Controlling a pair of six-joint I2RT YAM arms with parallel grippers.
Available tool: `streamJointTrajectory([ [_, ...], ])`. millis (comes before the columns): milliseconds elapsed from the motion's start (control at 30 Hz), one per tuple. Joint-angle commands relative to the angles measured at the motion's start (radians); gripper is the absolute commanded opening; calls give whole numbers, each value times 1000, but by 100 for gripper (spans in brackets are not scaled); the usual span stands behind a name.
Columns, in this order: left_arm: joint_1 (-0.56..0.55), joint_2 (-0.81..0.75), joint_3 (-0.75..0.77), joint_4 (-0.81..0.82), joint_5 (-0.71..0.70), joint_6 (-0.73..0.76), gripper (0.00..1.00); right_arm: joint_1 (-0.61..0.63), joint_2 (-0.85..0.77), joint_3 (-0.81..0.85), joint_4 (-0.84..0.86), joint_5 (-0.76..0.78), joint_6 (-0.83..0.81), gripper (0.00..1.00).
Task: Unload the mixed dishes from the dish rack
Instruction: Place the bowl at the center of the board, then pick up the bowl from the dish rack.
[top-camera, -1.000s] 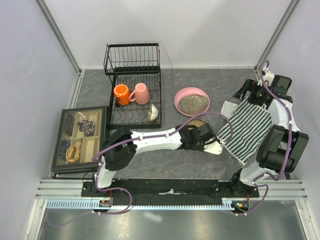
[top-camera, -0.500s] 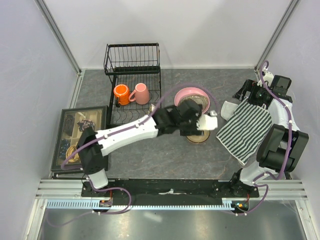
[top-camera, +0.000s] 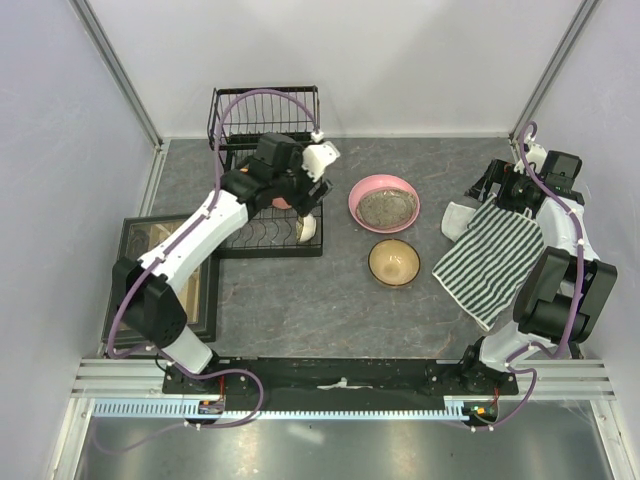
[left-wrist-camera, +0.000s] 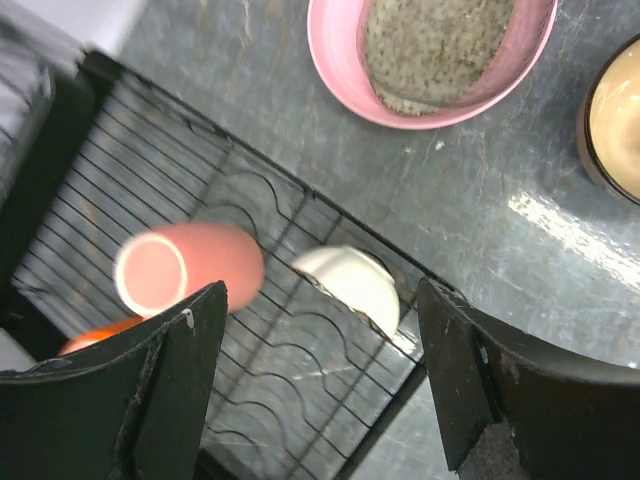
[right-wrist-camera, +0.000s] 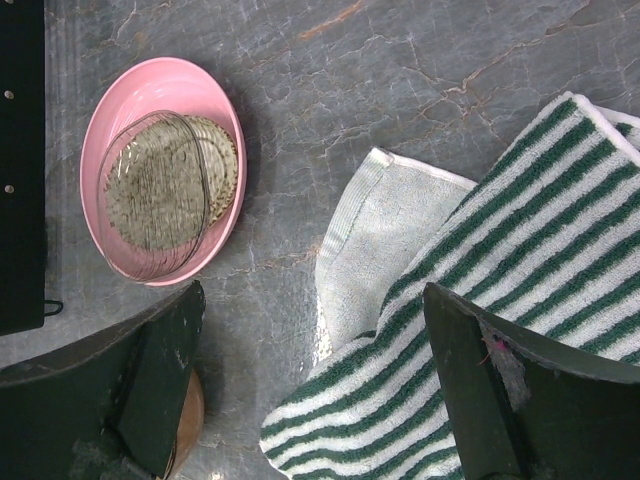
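The left claw (left-wrist-camera: 322, 290) hangs over the dish rack (left-wrist-camera: 150, 170) with its jaws spread wide and nothing between them. In its wrist view the pink mug (left-wrist-camera: 190, 272) lies on its side on the slotted base just inside one finger, blurred, with its base toward the camera. The small white bowl (left-wrist-camera: 350, 285) sits at the rack's edge, under the gap between the fingers. Only a sliver of the orange mug (left-wrist-camera: 95, 335) shows, the rest cut off by that same finger. From above, the wrist covers both mugs almost wholly, and the arm crosses the box of trinkets (top-camera: 140, 245), hiding part of it.

Beyond the claw, off the rack, the pink dish (left-wrist-camera: 430, 60) is cropped by the top of the frame and the tan bowl (left-wrist-camera: 615, 120) by its right edge. Bare grey tabletop lies between them and the rack.

The right claw (right-wrist-camera: 310, 300) is also wide open and empty. It hovers over the folded edge of the striped cloth (right-wrist-camera: 500, 330), with the pink dish well off to one side. A brown sliver of the tan bowl peeps from behind that side's finger. A black strip at the frame's edge is too cropped to identify.
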Motion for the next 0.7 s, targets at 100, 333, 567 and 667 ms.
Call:
streamJointTrajectory([
  [100, 187, -35, -111, 37, 340, -183, 77, 2, 12, 9, 12, -12, -18, 98],
  [333, 251, -6, -175, 61, 523, -224, 71, 2, 24, 7, 12, -8, -18, 98],
  [567, 253, 43, -214, 123, 531, -266, 69, 2, 26, 7, 11, -3, -18, 98],
  [667, 254, 65, -229, 152, 523, -274, 68, 4, 24, 9, 11, -3, -19, 98],
])
